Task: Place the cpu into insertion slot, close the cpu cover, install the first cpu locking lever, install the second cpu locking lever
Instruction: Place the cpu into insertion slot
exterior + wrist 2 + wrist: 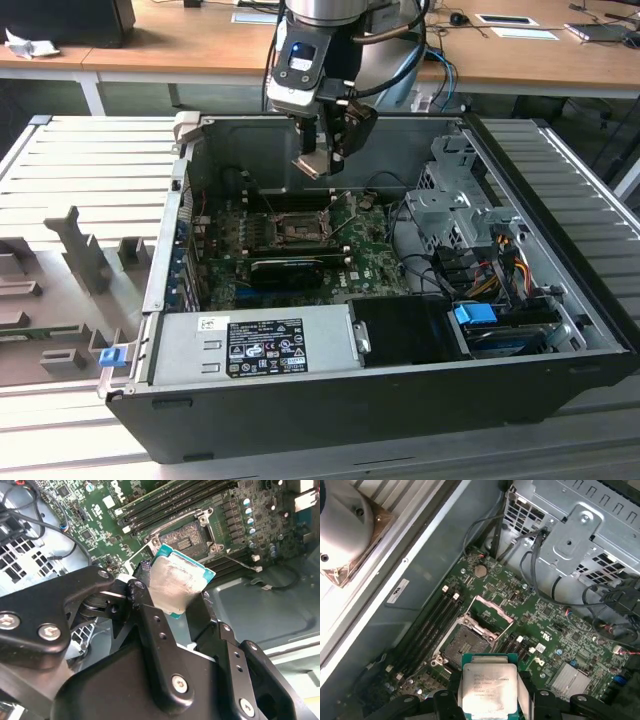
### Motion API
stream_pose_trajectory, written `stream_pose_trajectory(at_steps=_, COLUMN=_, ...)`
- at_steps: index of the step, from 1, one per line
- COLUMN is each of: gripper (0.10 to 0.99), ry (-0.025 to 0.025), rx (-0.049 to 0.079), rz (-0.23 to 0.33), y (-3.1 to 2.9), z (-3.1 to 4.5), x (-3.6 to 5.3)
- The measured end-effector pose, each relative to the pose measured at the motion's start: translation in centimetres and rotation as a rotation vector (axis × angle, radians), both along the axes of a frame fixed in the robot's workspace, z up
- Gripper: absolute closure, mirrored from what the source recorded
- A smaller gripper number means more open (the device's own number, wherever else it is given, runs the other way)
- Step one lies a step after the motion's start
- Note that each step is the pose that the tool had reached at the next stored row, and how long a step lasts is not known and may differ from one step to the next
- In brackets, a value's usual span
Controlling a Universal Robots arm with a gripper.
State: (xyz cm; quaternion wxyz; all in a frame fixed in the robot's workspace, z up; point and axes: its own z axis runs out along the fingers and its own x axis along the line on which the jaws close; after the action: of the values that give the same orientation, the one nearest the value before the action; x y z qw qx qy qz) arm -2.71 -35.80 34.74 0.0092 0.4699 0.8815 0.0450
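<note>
Black two-fingered gripper clenches the small silvery square cpu by its edges, underside free, above the dark square insertion slot on the far green motherboard

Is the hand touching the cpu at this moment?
Touching. In the second wrist view the hand grips the cpu with fingers pressed on opposite edges, above the green board.

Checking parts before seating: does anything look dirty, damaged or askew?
The cpu, clamped in the tool, has a smeared, patchy grey film on its metal top in the second wrist view. Nothing else stands out.
</note>
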Motion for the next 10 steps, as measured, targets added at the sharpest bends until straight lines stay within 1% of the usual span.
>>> stream_pose_trajectory(at_steps=7, gripper=0.557, ry=0.0, rx=0.0, rz=-0.055, y=0.0, z=-0.05, x=0.0)
stream_pose_trajectory(at_steps=10, gripper=0.557, ry=-0.0001, rx=-0.001, rz=-0.091, y=0.0, z=-0.36, x=0.0)
